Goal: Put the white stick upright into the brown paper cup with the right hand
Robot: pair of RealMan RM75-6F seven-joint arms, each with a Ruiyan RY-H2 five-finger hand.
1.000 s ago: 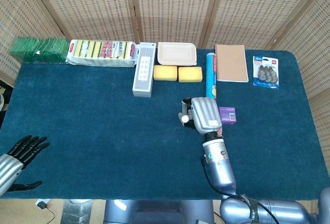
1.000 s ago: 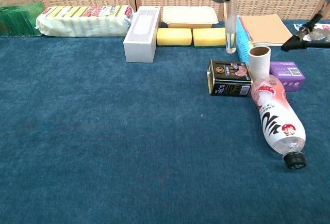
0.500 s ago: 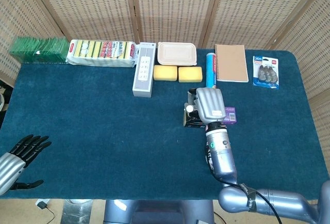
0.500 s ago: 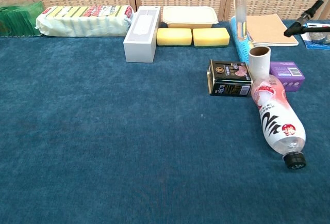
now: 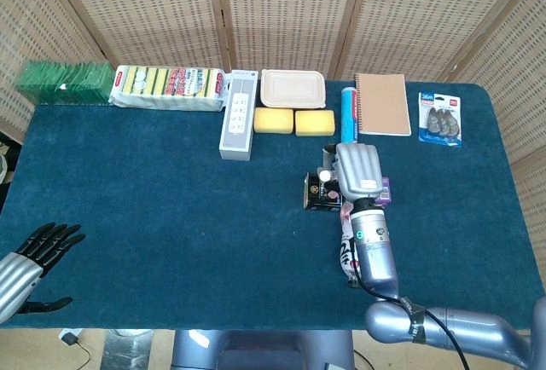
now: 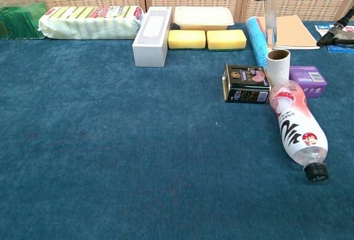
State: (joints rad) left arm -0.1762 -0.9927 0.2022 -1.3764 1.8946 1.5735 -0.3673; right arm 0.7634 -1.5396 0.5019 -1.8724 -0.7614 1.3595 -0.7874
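Rightward since before, the right robot hand [image 5: 359,170] grips the white stick [image 6: 270,23] above the brown paper cup [image 6: 279,65].

The brown paper cup [image 6: 279,66] is hemmed in low down: the black tin [image 6: 246,84] sits just beside it on one side, the purple box [image 6: 308,81] on the other, and the lying bottle [image 6: 296,125] touches its front, with the blue tube [image 6: 256,40] close behind. Its open mouth is reachable only from straight above, where the right hand [image 5: 359,169] holds the white stick [image 6: 269,23] upright. The wide blue cloth [image 6: 110,140] toward the left hand [image 5: 47,245] lies bare.
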